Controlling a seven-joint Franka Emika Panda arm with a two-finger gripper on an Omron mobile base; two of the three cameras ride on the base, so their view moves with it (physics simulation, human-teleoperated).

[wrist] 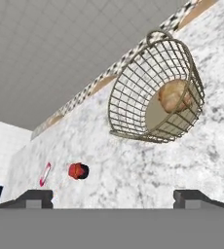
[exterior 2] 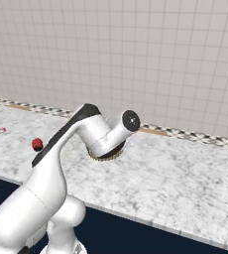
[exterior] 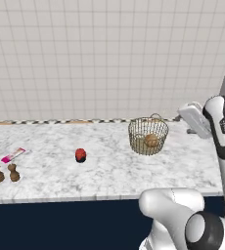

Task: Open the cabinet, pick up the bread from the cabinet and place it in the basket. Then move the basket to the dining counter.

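The round tan wire basket (exterior: 148, 135) stands upright on the white-grey marble dining counter (exterior: 109, 171), near the tiled wall. The golden-brown bread (exterior: 151, 141) lies inside it. In the hand view the basket (wrist: 155, 92) appears tilted, with the bread (wrist: 175, 96) resting on its bottom. My gripper (wrist: 115, 199) is open and holds nothing; its fingertips (wrist: 33, 197) are wide apart and well clear of the basket. My white hand (exterior: 195, 118) hovers just right of the basket. From the right base view my arm covers most of the basket (exterior 2: 106, 157). The cabinet is out of view.
A small red and black object (exterior: 80, 155) sits on the counter left of the basket. Farther left lie a pink and white tube (exterior: 13, 155) and two brown shakers (exterior: 6, 173). The counter's front edge (exterior: 85, 197) runs above the navy base.
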